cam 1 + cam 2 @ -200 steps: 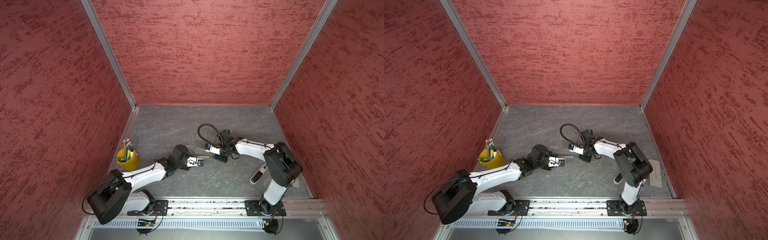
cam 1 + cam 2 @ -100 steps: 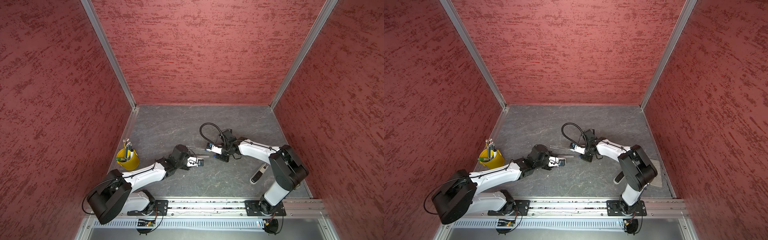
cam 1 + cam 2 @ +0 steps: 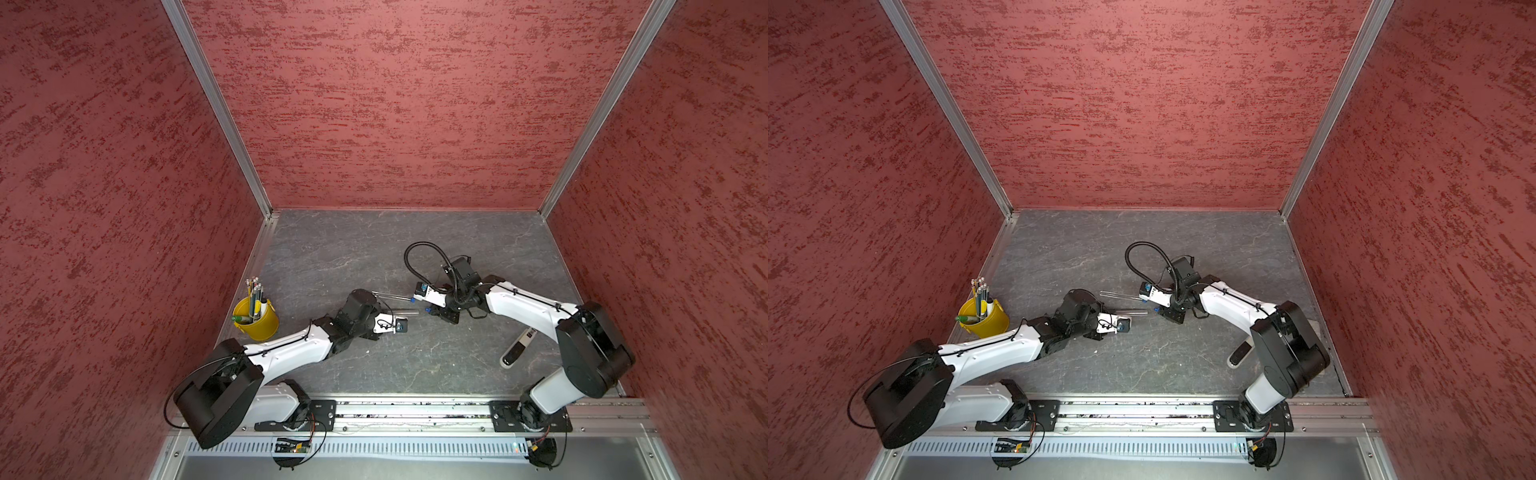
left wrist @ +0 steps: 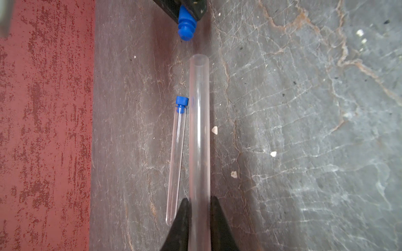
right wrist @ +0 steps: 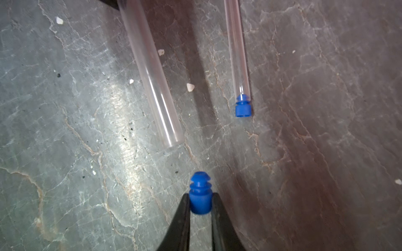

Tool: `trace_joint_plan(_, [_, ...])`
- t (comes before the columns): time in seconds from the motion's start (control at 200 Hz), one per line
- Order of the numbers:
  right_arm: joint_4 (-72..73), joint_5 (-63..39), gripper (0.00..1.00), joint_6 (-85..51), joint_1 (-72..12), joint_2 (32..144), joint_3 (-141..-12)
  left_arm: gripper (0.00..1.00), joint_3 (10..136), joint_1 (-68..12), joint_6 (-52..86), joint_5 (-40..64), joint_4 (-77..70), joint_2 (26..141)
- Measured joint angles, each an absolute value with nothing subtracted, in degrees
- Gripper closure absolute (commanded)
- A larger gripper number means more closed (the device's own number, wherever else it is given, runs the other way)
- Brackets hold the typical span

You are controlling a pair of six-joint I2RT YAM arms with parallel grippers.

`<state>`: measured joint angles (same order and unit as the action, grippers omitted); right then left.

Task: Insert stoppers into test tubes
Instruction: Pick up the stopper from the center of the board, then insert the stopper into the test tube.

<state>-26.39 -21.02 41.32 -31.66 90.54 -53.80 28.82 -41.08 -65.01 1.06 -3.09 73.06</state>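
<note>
My left gripper (image 4: pixel 199 201) is shut on a clear test tube (image 4: pixel 199 130), held level just above the table. The tube's open mouth faces my right gripper (image 5: pixel 200 195), which is shut on a blue stopper (image 5: pixel 199 187). A short gap lies between the stopper's tip and the held tube's mouth (image 5: pixel 171 141), and the two are slightly out of line. A thinner-looking test tube (image 4: pixel 177 160) lies on the table beside the held one, with a blue stopper (image 4: pixel 181 104) in its mouth. Both top views show the held tube (image 3: pixel 405 309) (image 3: pixel 1133 311) between the two wrists.
A yellow cup of pencils and markers (image 3: pixel 255 318) stands at the left edge of the grey stone table (image 3: pixel 332 249). A black-and-white remote-like device (image 3: pixel 517 347) lies under the right arm. Small white specks (image 4: pixel 214 130) dot the table near the tubes. Red walls close three sides.
The right arm's elbow and shoulder have swung to the right while its gripper stays by the tube's mouth. The left arm has not visibly moved.
</note>
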Motion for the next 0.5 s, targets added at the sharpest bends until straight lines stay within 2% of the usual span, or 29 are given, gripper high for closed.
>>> trace_joint_plan(0.496, [-24.64, -24.91, 0.8, 40.93, -31.66, 87.2, -50.85, 0.83, 28.38, -41.08, -65.01, 1.58, -3.73, 72.03])
